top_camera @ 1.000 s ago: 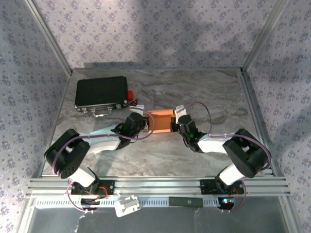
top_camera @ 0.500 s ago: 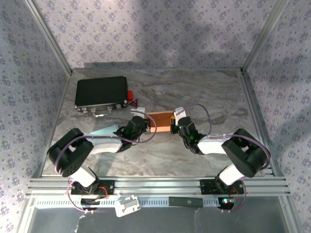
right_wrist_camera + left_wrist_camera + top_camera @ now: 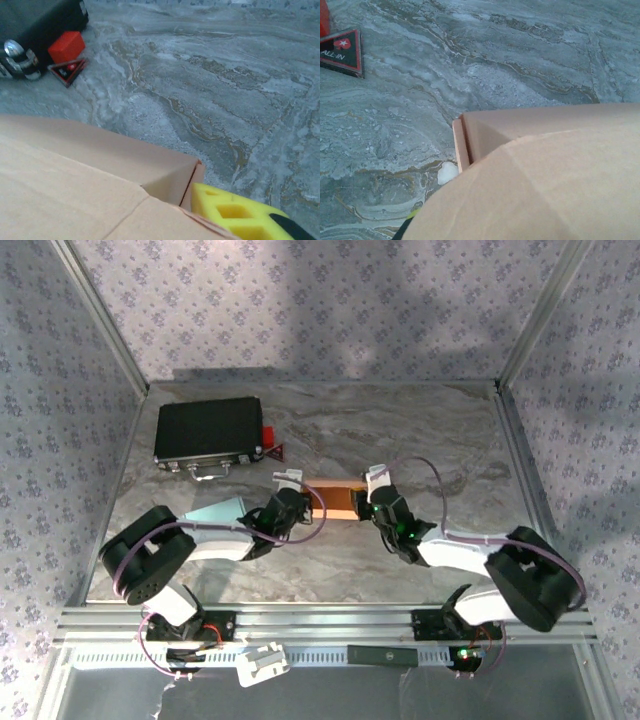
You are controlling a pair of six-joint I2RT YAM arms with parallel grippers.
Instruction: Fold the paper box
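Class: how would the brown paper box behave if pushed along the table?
Probably light and quick to slide: the paper box is thin card on a smooth table. Likely flexes, since its creased panels meet at open seams.

Top view: moderately bright, even, diffuse light from overhead. Broad soft shadows fall on the back wall (image 3: 330, 300) at 12 o'clock and toward 3 o'clock. The table (image 3: 430, 430) carries a faint, mild sheen. Both wrist views: cooler cast, soft overall. Left wrist: the paper box (image 3: 545, 175) blurs at 5 o'clock. Right wrist: the black case (image 3: 30, 25) blurs at 10 o'clock.
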